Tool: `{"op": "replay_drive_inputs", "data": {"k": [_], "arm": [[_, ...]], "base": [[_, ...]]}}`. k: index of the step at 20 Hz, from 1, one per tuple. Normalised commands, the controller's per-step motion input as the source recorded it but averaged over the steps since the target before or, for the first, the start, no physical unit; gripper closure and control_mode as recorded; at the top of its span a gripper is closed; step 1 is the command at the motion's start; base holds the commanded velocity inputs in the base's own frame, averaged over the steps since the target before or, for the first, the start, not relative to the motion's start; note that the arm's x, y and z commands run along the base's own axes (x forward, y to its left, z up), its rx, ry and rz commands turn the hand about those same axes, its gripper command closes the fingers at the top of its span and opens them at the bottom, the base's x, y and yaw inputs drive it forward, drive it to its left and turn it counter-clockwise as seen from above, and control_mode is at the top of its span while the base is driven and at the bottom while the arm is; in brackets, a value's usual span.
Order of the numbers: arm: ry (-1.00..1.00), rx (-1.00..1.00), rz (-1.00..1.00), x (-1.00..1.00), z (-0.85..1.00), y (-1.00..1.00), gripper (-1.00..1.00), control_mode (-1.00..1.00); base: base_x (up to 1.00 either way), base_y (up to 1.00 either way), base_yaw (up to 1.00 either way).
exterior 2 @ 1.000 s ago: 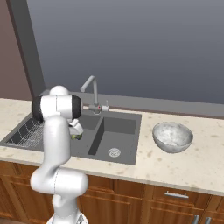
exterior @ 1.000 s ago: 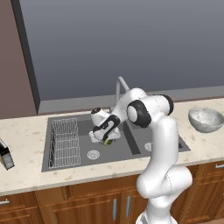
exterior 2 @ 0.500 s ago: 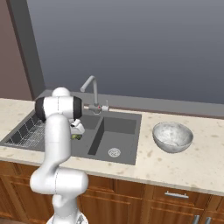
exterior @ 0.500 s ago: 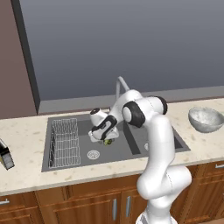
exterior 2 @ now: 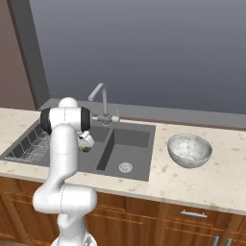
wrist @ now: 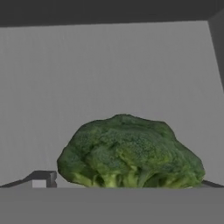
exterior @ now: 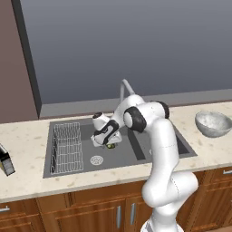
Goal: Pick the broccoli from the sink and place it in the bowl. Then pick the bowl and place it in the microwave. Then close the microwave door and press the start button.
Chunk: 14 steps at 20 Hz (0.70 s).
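Centre of the left base view: the sink [exterior: 149, 152], a dark double basin. Right edge, on the counter [exterior: 27, 181]: the bowl [exterior: 213, 123], upright and well apart from the sink. Centre of the left basin: the gripper [exterior: 107, 142], low over the basin floor. At its tips: the broccoli [wrist: 131, 153], large at the lower centre of the hand view. The fingers stand wide open around it, not yet pinching. A sound lift rises straight, clearing the basin wall before swinging toward the bowl.

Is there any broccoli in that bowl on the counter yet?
No, the bowl is empty; the broccoli is over the sink, at the gripper.
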Motion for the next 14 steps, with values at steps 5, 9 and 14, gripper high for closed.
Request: {"op": "replay_drive_inputs", "data": {"k": [5, 9, 14], "arm": [[0.0, 0.0, 0.0, 0.0, -0.02, 0.0, 1.0, -1.0], [-0.09, 0.0, 0.0, -0.38, 0.01, 0.0, 1.0, -1.0], [-0.2, 0.0, 0.0, -0.84, 0.41, 0.0, 1.0, -1.0]], "base": [[0.0, 0.0, 0.0], [0.0, 0.0, 0.0], [0.0, 0.0, 0.0]]}}
